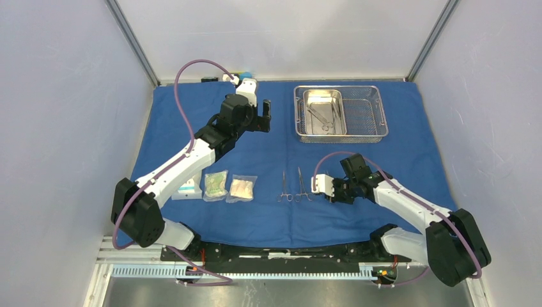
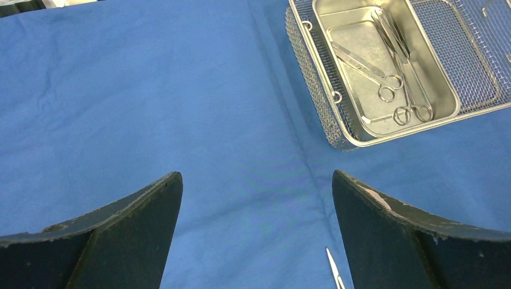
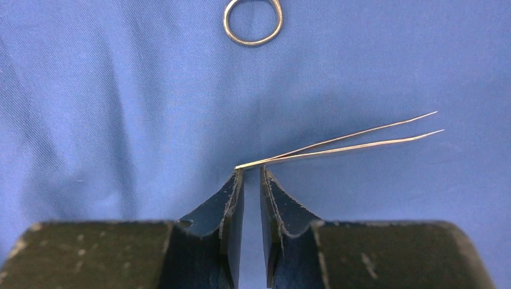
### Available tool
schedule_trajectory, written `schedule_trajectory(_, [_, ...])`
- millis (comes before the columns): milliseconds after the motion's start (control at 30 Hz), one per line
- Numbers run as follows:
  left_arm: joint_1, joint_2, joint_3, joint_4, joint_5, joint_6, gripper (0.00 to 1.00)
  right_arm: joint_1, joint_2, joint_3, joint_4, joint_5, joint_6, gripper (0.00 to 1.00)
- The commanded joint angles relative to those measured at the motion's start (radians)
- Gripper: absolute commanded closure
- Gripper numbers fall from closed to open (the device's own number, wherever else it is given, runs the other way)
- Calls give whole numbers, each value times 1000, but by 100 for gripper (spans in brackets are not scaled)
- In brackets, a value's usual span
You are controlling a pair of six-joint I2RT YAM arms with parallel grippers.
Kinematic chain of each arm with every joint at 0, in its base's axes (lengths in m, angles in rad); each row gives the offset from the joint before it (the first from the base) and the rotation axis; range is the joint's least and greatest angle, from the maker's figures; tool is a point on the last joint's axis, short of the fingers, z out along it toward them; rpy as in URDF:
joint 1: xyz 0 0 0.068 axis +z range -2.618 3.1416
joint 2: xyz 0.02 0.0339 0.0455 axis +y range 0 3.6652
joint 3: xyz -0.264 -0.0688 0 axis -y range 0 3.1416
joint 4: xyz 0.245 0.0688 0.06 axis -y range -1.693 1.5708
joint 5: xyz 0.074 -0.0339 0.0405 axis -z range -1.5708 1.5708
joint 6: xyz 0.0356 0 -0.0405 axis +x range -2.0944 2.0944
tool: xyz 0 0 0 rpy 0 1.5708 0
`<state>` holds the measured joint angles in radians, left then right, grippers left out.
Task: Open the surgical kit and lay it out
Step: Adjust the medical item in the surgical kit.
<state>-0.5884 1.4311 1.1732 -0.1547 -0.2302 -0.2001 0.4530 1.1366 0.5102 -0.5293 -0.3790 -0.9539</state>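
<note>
Left tool (image 2: 256, 229) is wide open over the blue wrap (image 2: 150, 90), with the mesh tray (image 2: 313, 102) back right. Right tool (image 3: 250, 171) is nearly closed and tweezers (image 3: 361, 144) lie across its tips. Can't tell if they're actually pinched.

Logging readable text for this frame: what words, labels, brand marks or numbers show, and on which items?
No text is readable in any view.
White packet: has a teal patch, possibly print, too small to read.
Greenish packet and beige packet: no legible print.
Mesh tray: no markings visible.
</note>
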Motion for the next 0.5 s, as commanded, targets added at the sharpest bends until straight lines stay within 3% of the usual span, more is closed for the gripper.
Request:
schedule_trajectory(0, [4,-6,19,32,-8,47,0,-4,8,7,21,-39,2,78])
schedule_trajectory(400, [4,-7,14,32,-5,47,0,-5,-24,63,10,58,16,78])
schedule_trajectory(467, [4,-7,13,32,-5,47,0,-8,-31,89,23,59,49,72])
